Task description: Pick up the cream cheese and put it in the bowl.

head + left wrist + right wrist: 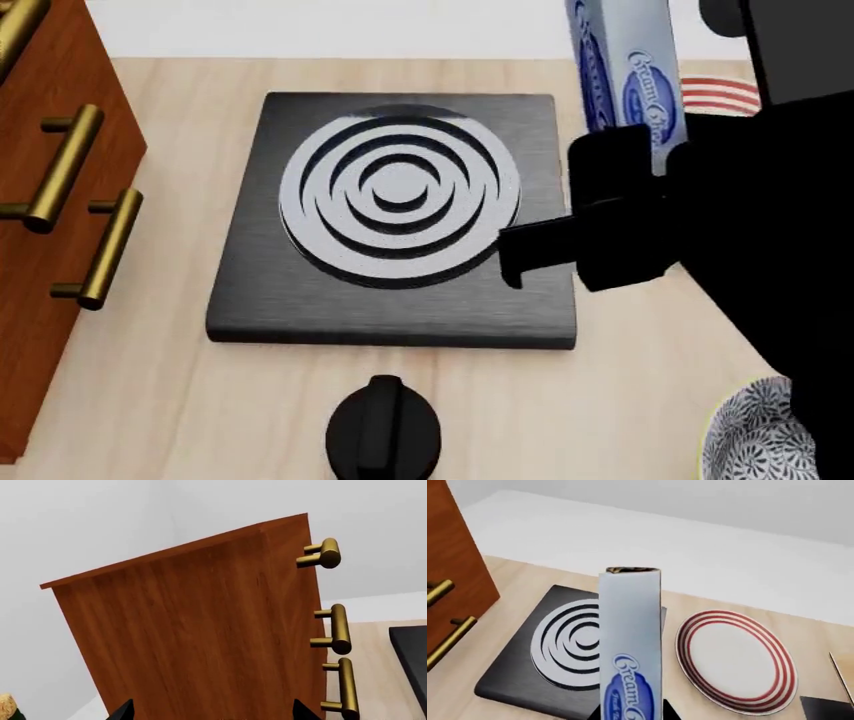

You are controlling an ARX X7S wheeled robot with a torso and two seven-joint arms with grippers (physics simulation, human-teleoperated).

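We hold the light blue-grey cream cheese box clamped in our right pincer, raised clear for carrying toward the patterned blue-and-white ceramic bowl, near right; the left pincer is open.

Ahead of the left pincer, whose two dark fingertips are just showing at the frame edge with a gap between them, a reddish wooden cabinet is filling the view. Three brass handles are lining its front face, beyond which the pale wooden surface and a black slab's edge are lying.
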